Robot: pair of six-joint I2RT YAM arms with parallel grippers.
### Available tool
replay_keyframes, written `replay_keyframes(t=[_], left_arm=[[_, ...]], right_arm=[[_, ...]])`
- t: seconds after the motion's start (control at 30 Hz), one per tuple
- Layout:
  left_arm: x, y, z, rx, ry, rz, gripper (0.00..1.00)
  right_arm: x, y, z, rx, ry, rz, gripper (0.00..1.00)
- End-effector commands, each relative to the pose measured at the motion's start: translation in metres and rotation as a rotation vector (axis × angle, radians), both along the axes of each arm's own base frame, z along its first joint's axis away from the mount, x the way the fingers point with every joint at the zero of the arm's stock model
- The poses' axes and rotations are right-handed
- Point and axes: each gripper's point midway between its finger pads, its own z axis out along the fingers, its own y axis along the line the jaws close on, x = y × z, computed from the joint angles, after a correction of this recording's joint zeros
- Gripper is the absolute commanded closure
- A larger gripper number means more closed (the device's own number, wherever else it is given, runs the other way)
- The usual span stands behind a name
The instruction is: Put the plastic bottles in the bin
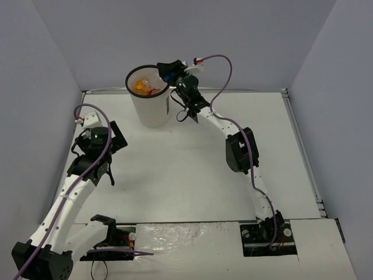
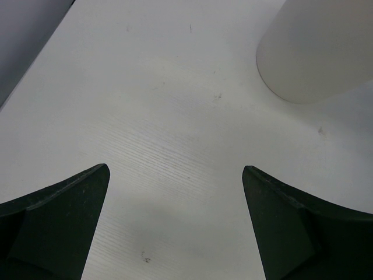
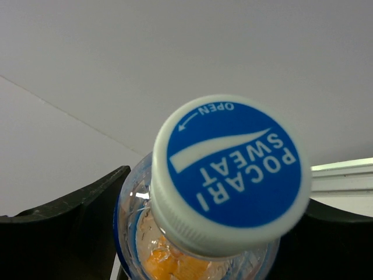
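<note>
- Right end effector (image 1: 168,71): up at the right side of the bin's black rim, at the back of the table (image 1: 175,169).
- It is around the blue-labelled bottle (image 3: 227,169). In the right wrist view a dark finger (image 3: 81,204) sits on each side of the body.
- The bottle's blue cap with white edge reads "POCARI SWEAT" and faces the wrist camera. The clear body is below it, with orange showing through from underneath.
- In the top view the bottle hangs over the bin's opening at the right rim. Cannot tell how far down it reaches.
- Bin (image 1: 151,111): upright, back-left of table centre. The orange-filled bottle (image 1: 140,87) lies inside. The rest of the contents are too small to sort out.
- Left end effector (image 2: 175,175): jaws spread wide, nothing between them, only bare table visible in the gap.
- The left arm is at the left side of the table, apart from the bin. The bin's white wall sits in the upper right corner of the left wrist view.
</note>
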Motion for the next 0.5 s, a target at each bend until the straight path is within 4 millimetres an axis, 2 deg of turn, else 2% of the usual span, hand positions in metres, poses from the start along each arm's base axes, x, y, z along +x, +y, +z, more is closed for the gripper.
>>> replay_keyframes(t=[0.0, 0.13, 0.33, 0.47], left_arm=[[0.01, 0.0, 0.038, -0.03, -0.115, 0.009, 0.03], [0.009, -0.001, 0.037, -0.033, -0.115, 0.006, 0.03], [0.011, -0.002, 0.035, -0.035, -0.113, 0.003, 0.03], [0.013, -0.004, 0.034, -0.037, -0.104, -0.005, 0.03]], right_arm=[[-0.028, -0.003, 0.081, 0.123, -0.13, 0.058, 0.24], [-0.029, -0.006, 0.09, 0.077, -0.142, 0.038, 0.18], [-0.022, -0.026, 0.092, -0.076, -0.158, -0.096, 0.07], [-0.023, -0.025, 0.092, -0.145, -0.17, -0.091, 0.04]])
